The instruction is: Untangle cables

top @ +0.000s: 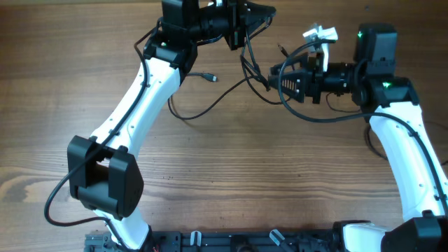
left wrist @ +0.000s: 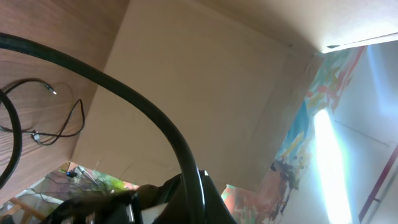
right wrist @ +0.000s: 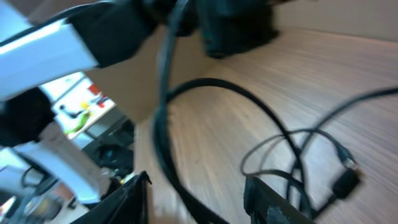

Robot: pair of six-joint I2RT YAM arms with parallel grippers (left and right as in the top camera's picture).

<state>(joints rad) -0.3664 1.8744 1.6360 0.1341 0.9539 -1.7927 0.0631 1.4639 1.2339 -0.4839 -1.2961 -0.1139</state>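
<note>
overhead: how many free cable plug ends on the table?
2: the silver-tipped black plug end beside the left arm's white link, and one just behind the right gripper. Others may be hidden in the thin black cable tangle.

Overhead: I had it fixed above, looking straight down on the table [top: 63, 77], far enough off to take in the left arm [top: 140, 91] and the right arm [top: 406, 154], with their bases at the lower edge.

Left wrist: it was tilted steeply up and off the table's far side, with only a wedge of wood at left.

Right wrist: it sat well above the wood, blurred, facing the left arm.

Shared by all three: the thin cables [top: 210, 105] on the table's far half.
</note>
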